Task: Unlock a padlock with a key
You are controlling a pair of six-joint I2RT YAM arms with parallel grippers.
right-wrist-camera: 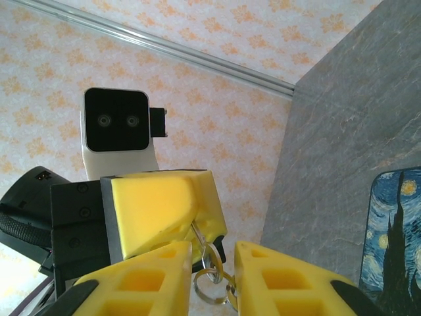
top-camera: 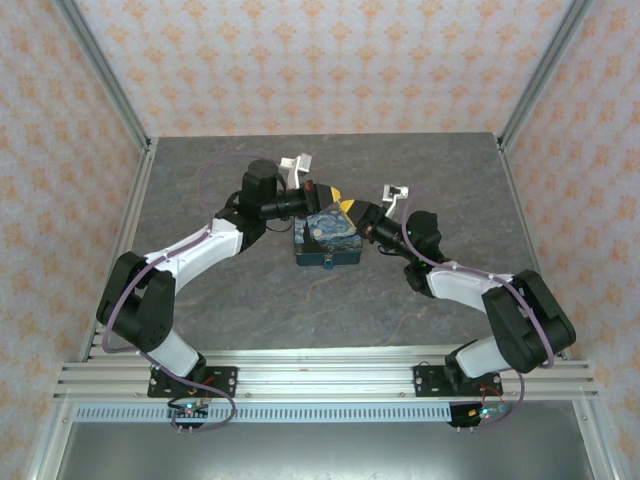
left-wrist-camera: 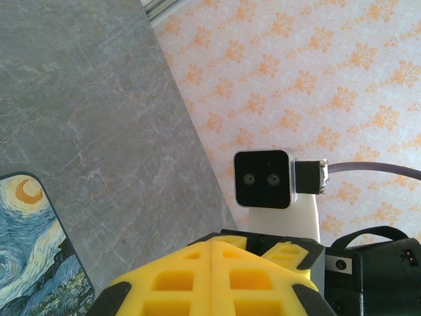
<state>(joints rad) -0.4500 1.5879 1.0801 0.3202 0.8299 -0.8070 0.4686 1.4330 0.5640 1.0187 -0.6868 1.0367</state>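
My left gripper [top-camera: 333, 196] hovers above the far edge of the Starry-Night box [top-camera: 325, 238], its yellow fingers [right-wrist-camera: 161, 210] pressed together. A thin pale metal key [right-wrist-camera: 197, 232] sticks out from between them, with small key rings [right-wrist-camera: 212, 280] dangling below. My right gripper [right-wrist-camera: 214, 249] faces it tip to tip, jaws apart, and the rings hang in the gap, close to both inner faces. In the left wrist view my left gripper [left-wrist-camera: 212, 243] shows no gap. A small teal bump [top-camera: 328, 264] on the box's near side looks like the padlock.
The box [left-wrist-camera: 26, 263] lies mid-table on the grey marbled top [top-camera: 230, 290]. Patterned walls with aluminium posts [top-camera: 120, 90] close in the back and sides. The slotted rail [top-camera: 320, 375] carrying both bases runs along the near edge.
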